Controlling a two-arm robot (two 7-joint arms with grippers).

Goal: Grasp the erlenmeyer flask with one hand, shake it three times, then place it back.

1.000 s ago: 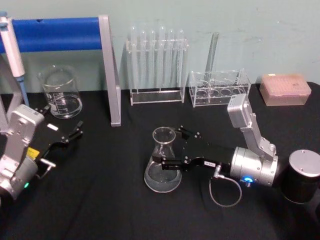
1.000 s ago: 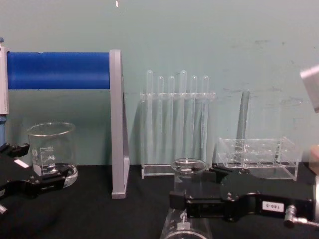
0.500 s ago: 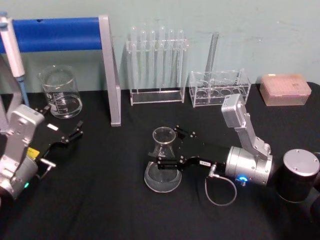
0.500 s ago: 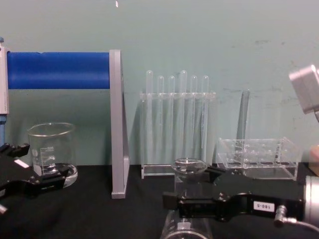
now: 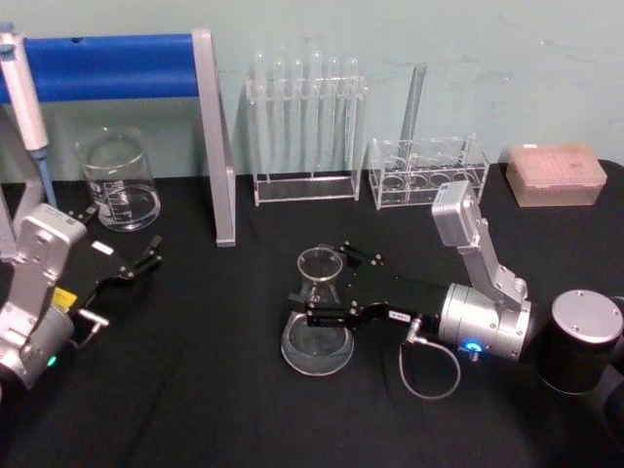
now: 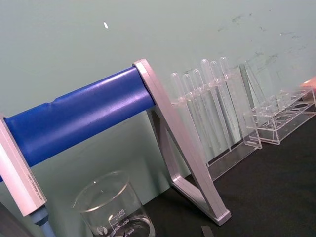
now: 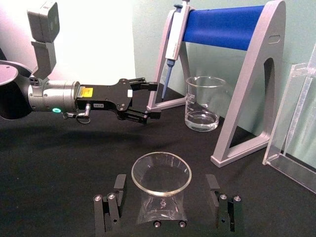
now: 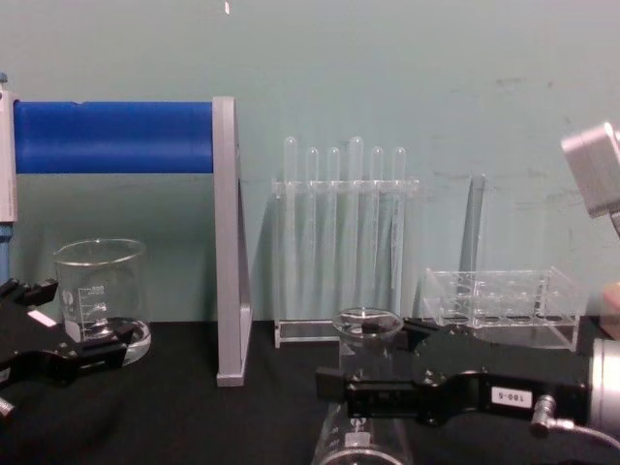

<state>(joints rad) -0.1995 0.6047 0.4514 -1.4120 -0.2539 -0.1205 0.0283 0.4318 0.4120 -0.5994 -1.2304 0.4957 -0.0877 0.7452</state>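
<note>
Left gripper parked at the frame's left edge, fingers spread, erlenmeyer flask upright on the black table just right of centre, right gripper reaching in from the right, wide apart, one finger each side of the neck, not touching the glass.

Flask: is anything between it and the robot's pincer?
Nothing visible. The right pincer straddles the erlenmeyer flask, open, with a small gap on each side. The left pincer rests near the beaker.
</note>
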